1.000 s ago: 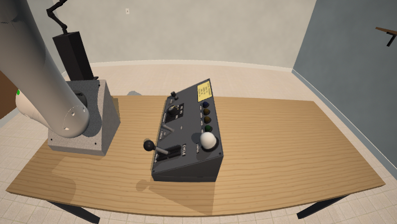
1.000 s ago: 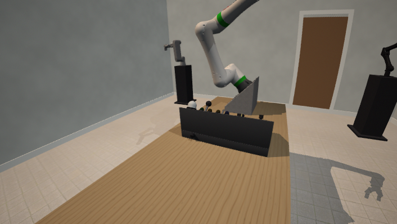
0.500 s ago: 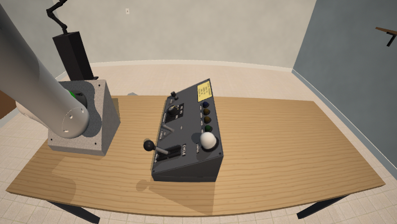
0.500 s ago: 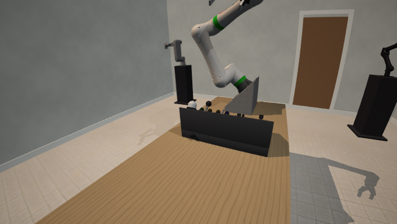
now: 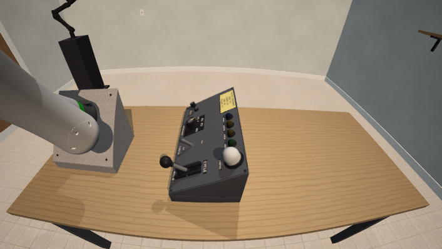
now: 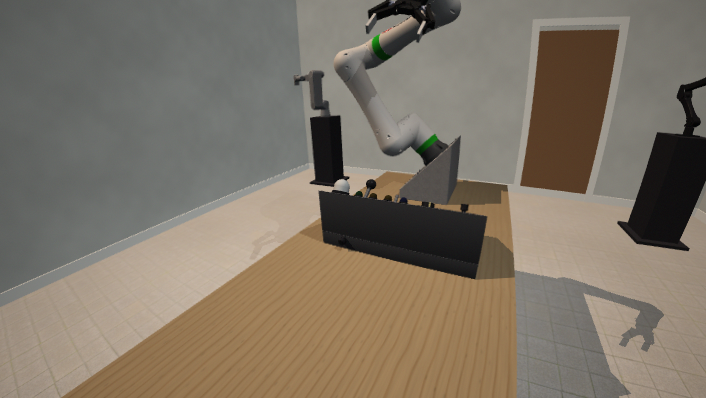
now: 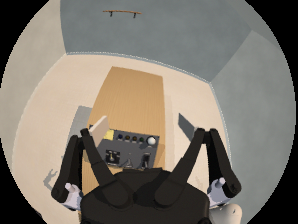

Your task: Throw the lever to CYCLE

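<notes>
The dark sloped console [image 5: 216, 184] [image 6: 400, 225] [image 7: 131, 151] stands on the wooden table [image 5: 313, 162] [image 6: 350, 325]. Its lever, with a black ball knob [image 5: 166, 161] [image 6: 370, 184], leans to the left end of its slot [image 5: 191, 170], away from the CYCLE label [image 5: 205, 166] on the slot's right. The panel also carries a white dome [image 5: 232, 156] [image 6: 341, 185], a rotary knob [image 5: 191, 122], two small toggles [image 5: 194, 106] and a row of coloured lights [image 5: 230, 129]. My gripper [image 6: 396, 22] [image 7: 142, 120] is open and empty, high above the console and pointing out across the room. It is out of the top view.
The arm's grey wedge pedestal [image 5: 94, 137] [image 6: 435, 175] stands on the table left of the console. A thick arm link [image 5: 47, 112] crosses in front of it. Black stands with other robot arms stand on the floor around the table.
</notes>
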